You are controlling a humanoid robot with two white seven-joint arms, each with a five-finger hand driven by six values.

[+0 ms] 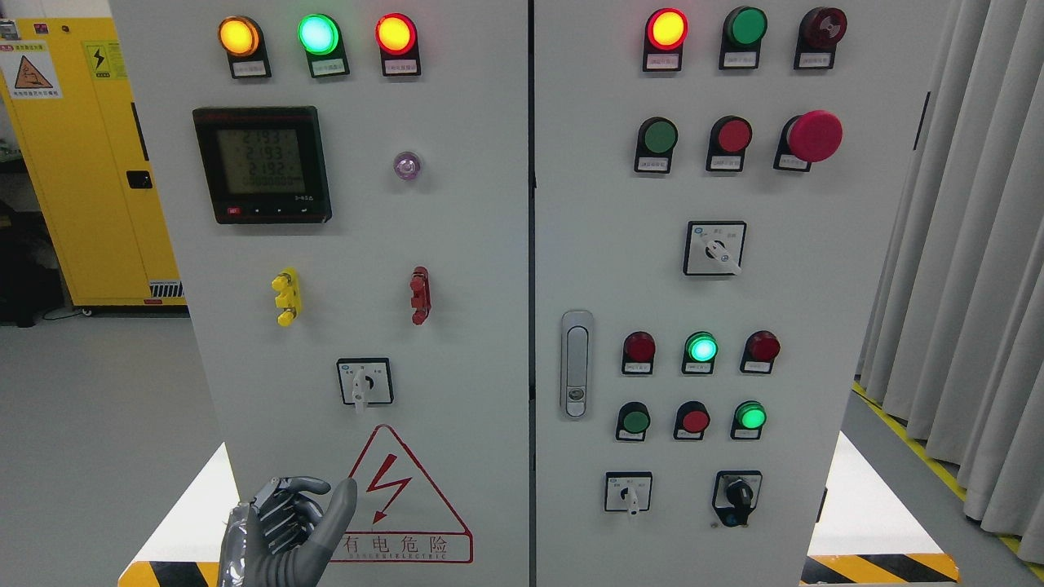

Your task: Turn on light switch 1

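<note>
A tall grey electrical control cabinet (457, 244) fills the view, split by a vertical seam into a left and a right door. To its far left stands a yellow safety cabinet (90, 163); grey curtains (962, 269) hang at the right.

On the left door, a digital meter (263, 165) sits under three lit indicator lamps, and a red-bordered high-voltage warning triangle (397, 493) marks the lower part. Just above that triangle is a rotary selector switch (364, 382). Which switch counts as "light switch 1" cannot be read from the labels; this selector is my best guess, being the nearest to the hand. It has a square black-framed white plate, a black hub and a white lever whose long axis runs vertical, pointing down.

The left hand (285, 530) shows at the lower left, low against the cabinet, grey-gloved, fingers folded toward the palm with the thumb sticking up, holding nothing. The selector lies above it and slightly to the right, apart from it with bare grey panel between. No right hand is in view, so the left is the only one placed to reach; it would need to rise and open around the lever
</note>
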